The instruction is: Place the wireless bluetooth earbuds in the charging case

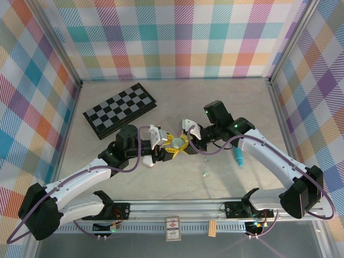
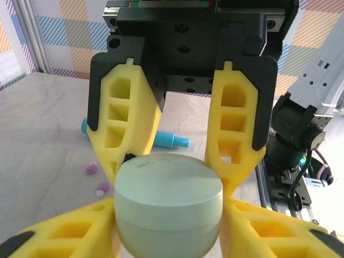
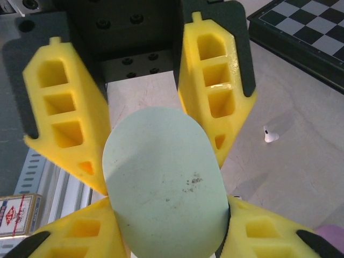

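Charging case [image 2: 167, 183] in mint green is gripped jointly between the fingers of left gripper [image 2: 169, 204] and right gripper [image 3: 169, 200].

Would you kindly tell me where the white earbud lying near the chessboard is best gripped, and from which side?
Probably across the rounded body of the white earbud, coming straight down from above: it lies alone on the bare table, its narrow end gives little to pinch, and it sits too low for sideways fingers.
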